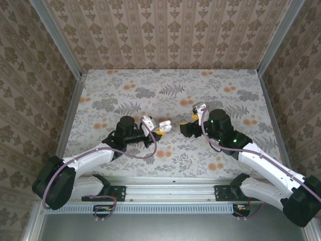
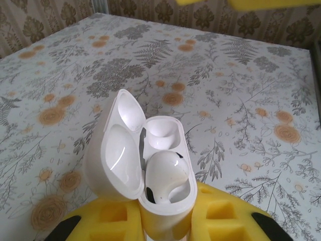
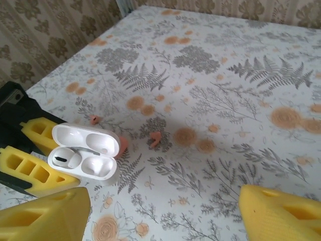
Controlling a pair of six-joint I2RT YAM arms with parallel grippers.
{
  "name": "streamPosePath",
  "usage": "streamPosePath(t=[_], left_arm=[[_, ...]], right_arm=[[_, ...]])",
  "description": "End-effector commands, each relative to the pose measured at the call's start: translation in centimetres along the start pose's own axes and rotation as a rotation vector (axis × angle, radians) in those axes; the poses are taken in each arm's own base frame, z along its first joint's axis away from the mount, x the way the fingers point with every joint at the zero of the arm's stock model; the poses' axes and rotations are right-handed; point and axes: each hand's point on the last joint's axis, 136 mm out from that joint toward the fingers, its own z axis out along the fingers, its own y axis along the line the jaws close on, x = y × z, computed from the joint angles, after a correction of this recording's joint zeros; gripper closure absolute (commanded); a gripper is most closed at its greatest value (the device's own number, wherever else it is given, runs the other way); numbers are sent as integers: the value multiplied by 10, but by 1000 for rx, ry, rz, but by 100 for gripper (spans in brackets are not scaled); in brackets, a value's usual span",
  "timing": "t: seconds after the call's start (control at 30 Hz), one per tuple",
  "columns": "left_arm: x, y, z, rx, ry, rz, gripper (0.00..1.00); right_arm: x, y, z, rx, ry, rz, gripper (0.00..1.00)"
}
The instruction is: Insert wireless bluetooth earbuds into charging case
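While upright in the clenched left gripper (image 1: 160, 129), charging case (image 2: 161, 131) lid-rearward; right gripper (image 3: 163, 208) released.

Field notes for you:
- Your tabletop (image 1: 210, 80) is covered edge to edge with a pale printed cloth.
- The print has grey ferns (image 1: 173, 90), darker grey leaf clusters (image 1: 144, 93) and orange flower prints (image 1: 129, 86) scattered in small groups.
- Wallpaper (image 1: 165, 30) in a brown damask pattern with vertical stripes lines the back and both side walls.
- A bare metal post stands at each rear corner, left (image 1: 56, 37) and right (image 1: 281, 35).
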Motion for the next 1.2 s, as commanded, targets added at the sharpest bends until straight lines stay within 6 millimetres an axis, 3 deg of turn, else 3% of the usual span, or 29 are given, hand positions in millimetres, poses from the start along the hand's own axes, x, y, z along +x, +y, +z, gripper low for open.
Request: streamPosePath(t=[0.0, 0.2, 0.4, 0.47, 0.63, 0.9, 1.07, 1.17], left_arm=[[-12, 3, -5, -43, -48, 12, 84], [-7, 9, -6, -83, -36, -4, 84], [-7, 19, -7, -141, -30, -5, 85], [-6, 27, -8, -185, -14, -14, 85], [-8, 26, -7, -176, 2, 3, 85], [-14, 30, -12, -208, -3, 41, 85], [-14, 37, -20, -264, 0, 62, 85], [-11, 39, -23, -282, 7, 69, 85]], right_arm=[[13, -12, -3, 61, 126, 65, 23], [31, -35, 2, 150, 318, 195, 31], [47, -56, 8, 247, 474, 434, 35], [49, -63, 11, 288, 483, 539, 35], [54, -82, 16, 389, 461, 881, 35], [90, -98, 21, 597, 462, 1354, 29], [110, -105, 24, 736, 430, 1614, 34], [123, -105, 24, 833, 451, 1728, 43]])
